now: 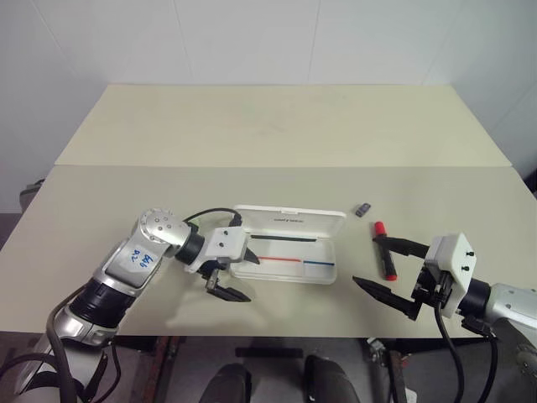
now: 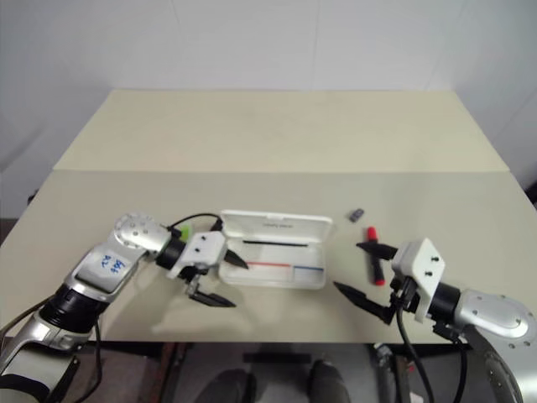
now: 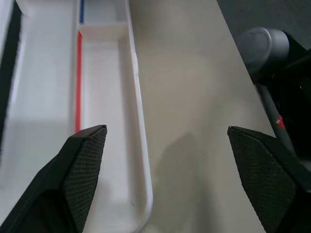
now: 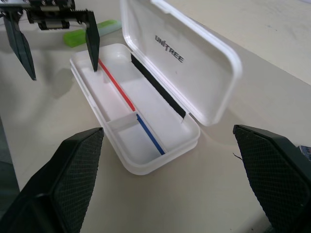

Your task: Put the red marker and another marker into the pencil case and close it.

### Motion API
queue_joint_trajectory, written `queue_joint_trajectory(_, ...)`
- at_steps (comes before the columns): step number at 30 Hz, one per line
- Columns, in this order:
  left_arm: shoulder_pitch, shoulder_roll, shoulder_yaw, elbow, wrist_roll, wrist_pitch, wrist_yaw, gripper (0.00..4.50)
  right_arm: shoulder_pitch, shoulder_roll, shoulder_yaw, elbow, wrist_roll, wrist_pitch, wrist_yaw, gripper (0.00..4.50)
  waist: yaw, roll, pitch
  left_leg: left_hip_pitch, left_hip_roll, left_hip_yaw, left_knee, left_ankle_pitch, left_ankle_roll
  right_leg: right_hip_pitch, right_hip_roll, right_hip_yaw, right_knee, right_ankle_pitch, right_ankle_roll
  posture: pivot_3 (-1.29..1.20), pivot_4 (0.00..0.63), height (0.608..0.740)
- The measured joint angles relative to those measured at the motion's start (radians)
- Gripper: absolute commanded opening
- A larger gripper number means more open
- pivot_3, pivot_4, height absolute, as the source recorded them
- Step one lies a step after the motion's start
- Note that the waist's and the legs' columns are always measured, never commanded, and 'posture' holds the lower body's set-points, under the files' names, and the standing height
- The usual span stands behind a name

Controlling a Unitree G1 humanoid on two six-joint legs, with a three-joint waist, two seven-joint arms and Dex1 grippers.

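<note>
The left gripper (image 1: 232,274) hangs near the table's (image 1: 277,126) front edge, fingers spread wide, pointing down and rightward. The right gripper (image 1: 388,269) hovers by the front right corner, likewise spread, aimed leftward.

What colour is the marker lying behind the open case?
Lime green: the marker shows best in the right wrist view.

Surface (image 1: 277,126): pale beige, two boards meeting at a seam across its width. Small dark grey clip-like piece (image 1: 362,209): lying loose on the near board. White wall (image 1: 252,38) behind.
</note>
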Motion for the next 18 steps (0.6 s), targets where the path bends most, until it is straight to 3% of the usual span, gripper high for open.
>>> queue_joint_trajectory(18,0.006,0.044,0.061,-0.269,-0.097,0.175,0.083,4.21,-0.086,-0.004,0.035,0.088,-0.030,-0.021,0.042,4.50,-0.001,0.000,0.000,0.000,0.000,0.000,-0.001,0.000,-0.001,0.000,0.000,0.000,-0.001,0.000,0.000,0.00,0.150,0.740)
